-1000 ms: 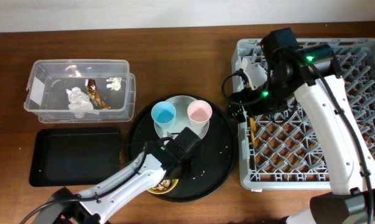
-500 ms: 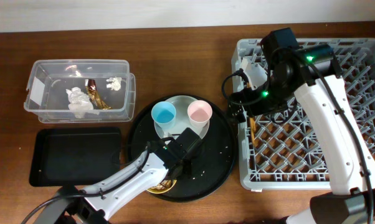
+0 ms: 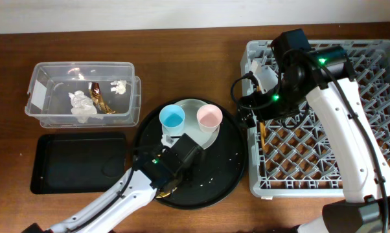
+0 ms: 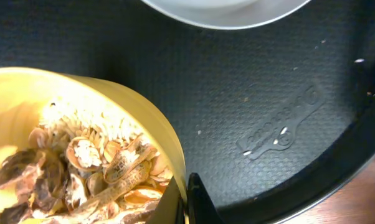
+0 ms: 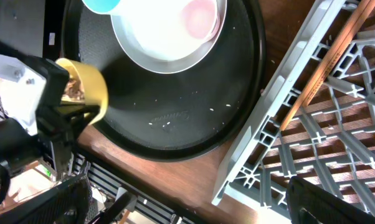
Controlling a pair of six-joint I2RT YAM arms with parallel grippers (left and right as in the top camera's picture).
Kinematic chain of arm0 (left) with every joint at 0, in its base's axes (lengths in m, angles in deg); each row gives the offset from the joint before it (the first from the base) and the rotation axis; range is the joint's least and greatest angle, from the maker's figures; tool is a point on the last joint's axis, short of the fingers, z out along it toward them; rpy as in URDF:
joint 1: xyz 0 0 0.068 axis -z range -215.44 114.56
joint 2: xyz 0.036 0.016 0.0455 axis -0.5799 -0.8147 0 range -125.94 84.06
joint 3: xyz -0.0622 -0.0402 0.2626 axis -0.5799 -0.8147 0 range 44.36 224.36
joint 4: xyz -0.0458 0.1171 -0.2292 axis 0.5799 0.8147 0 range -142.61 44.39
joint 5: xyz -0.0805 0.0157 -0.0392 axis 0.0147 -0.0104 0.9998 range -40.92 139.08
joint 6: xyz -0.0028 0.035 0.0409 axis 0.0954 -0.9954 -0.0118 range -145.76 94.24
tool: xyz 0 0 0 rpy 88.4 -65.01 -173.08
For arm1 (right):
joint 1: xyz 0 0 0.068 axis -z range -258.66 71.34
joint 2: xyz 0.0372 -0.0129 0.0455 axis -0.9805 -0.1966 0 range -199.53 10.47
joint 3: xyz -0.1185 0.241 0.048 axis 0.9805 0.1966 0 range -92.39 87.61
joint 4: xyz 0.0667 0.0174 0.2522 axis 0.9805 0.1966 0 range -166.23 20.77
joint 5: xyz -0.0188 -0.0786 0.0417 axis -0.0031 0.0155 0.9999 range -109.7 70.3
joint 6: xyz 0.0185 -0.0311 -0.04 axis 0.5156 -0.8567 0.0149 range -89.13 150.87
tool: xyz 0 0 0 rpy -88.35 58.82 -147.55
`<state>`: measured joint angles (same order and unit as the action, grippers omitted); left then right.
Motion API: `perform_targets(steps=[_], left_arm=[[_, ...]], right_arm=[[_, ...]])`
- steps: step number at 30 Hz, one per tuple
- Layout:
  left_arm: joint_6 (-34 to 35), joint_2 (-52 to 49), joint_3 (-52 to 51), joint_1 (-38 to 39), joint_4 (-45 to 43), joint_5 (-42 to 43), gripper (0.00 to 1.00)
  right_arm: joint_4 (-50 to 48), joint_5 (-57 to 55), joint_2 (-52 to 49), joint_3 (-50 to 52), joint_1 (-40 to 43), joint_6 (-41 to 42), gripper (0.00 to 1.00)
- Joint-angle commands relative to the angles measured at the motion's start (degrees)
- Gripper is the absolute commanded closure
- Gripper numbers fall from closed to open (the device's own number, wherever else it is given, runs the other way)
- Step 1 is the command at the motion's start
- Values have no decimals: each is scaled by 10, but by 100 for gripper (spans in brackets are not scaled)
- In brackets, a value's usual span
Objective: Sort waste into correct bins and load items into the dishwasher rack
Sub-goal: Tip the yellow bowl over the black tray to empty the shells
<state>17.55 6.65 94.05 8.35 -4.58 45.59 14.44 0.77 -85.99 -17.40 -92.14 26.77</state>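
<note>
The left hand point(image 4: 186, 198) is clenched on the rim of a round yellow plastic bowl point(image 4: 132, 107), one finger inside and one outside the wall. The bowl is over the near-left part of a large round black tray point(image 3: 229, 169) and holds beige crumbly food scraps point(image 4: 94, 169) with rice-like bits. Whether the bowl rests on the tray cannot be told. White specks point(image 3: 216, 166) lie scattered on the tray. On its far side sits a round pale grey plate point(image 3: 194, 133) bearing a light-blue plastic cup point(image 3: 172, 118) and, to its right, a pink plastic cup point(image 3: 209, 117). The right hand point(image 5: 189, 190) hangs released, its fingers spread wide and holding nothing, over the left edge of the large square grey plastic rack point(image 3: 376, 97). A thin gold utensil point(image 3: 262, 136) lies there. At far left on the brown wooden worktop point(image 3: 182, 58), a clear rectangular plastic tub point(image 3: 85, 65) contains a crumpled white paper tissue point(image 3: 81, 105) and a shiny gold-brown wrapper point(image 3: 100, 99). Just near of it lies a shallow black rectangular tray point(image 3: 78, 162).
</note>
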Motion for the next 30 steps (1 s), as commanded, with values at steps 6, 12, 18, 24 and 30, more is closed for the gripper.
perform_targets(steps=[6, 12, 18, 24, 30], left_arm=[[-112, 10, 73, -146, 59, -40, 100], [-167, 48, 131, -290, 113, -38, 100], [-239, 117, 130, -488, 101, 20, 100], [-362, 117, 118, -720, 88, 240, 100], [-418, 117, 2, -859, -14, 454, 100]], right_arm=[[0, -2, 9, -5, 0, -2, 2], [0, -2, 9, -5, 0, -2, 2], [0, -1, 9, -5, 0, -2, 2], [0, -2, 9, -5, 0, -2, 2], [0, -2, 9, -5, 0, -2, 2]])
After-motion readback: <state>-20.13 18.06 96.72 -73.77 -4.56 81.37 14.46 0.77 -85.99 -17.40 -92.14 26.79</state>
